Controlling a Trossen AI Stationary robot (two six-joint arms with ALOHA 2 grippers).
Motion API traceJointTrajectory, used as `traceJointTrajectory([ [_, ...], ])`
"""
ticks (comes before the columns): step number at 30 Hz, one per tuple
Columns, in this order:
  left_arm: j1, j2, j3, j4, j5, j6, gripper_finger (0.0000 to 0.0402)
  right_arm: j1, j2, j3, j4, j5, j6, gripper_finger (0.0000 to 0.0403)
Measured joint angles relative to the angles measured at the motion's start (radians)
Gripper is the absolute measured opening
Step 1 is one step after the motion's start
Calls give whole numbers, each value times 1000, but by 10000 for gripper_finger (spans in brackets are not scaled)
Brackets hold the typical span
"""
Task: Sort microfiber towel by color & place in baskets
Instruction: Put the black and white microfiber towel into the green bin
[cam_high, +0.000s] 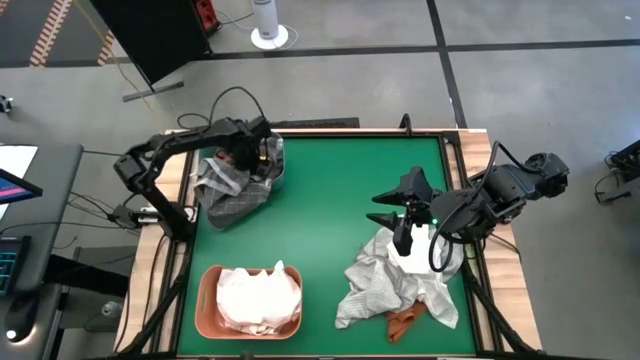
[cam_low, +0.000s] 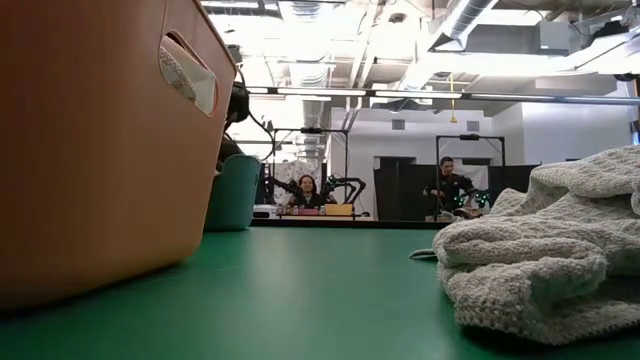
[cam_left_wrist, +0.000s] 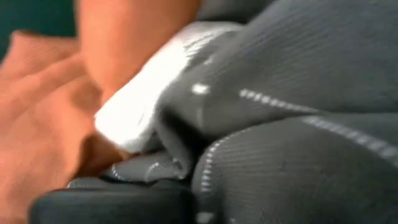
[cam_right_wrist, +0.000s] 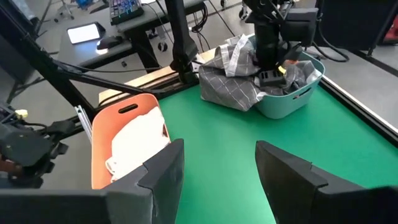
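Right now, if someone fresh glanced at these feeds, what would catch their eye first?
Probably the left gripper pushed down into the teal basket at the table's far-left corner, grey grid-lined towels spilling over its rim. Next, the salmon basket near the front edge, filled with white towels. The right gripper hangs open above the unsorted pile.

Green felt-like tabletop (cam_high: 330, 200) with pale wooden edging carried two tubs and a loose heap. Salmon orange plastic basket (cam_high: 207, 300) sat at the front left, holding white cloths. Teal plastic basket (cam_right_wrist: 297, 98) sat at the rear left, grey grid-lined towels (cam_high: 228, 205) spilling over its rim onto the surface. Pale grey-and-white towel pile (cam_high: 385, 280) lay front right, a rust orange cloth (cam_high: 405, 322) at its near edge.
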Motion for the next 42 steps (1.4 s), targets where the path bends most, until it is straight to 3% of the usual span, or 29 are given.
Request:
traceJointTrajectory([
  [7, -14, 0, 114, -105, 17, 118, 166, 8, 0, 0, 0, 2, 1, 223],
  [11, -11, -1, 236, -206, -53, 138, 231, 10, 0, 0, 3, 2, 1, 223],
  [15, -8, -1, 391, -270, -100, 182, 268, 10, 0, 0, 3, 2, -6, 223],
  [24, -8, -3, 689, -452, -117, 249, 277, 10, 0, 0, 3, 2, -18, 223],
  [29, -21, -4, 792, -611, 7, 278, 278, 10, 0, 0, -7, 2, -22, 223],
  [34, -71, -31, 805, -614, 191, 309, 278, 10, 0, 0, -20, 2, -22, 223],
  [38, -126, -33, 795, -614, 168, 271, 277, 10, 0, 0, -20, 1, -22, 223],
  [42, -156, -32, 706, -616, 166, 211, 274, 19, 0, 0, -20, 1, -21, 223],
])
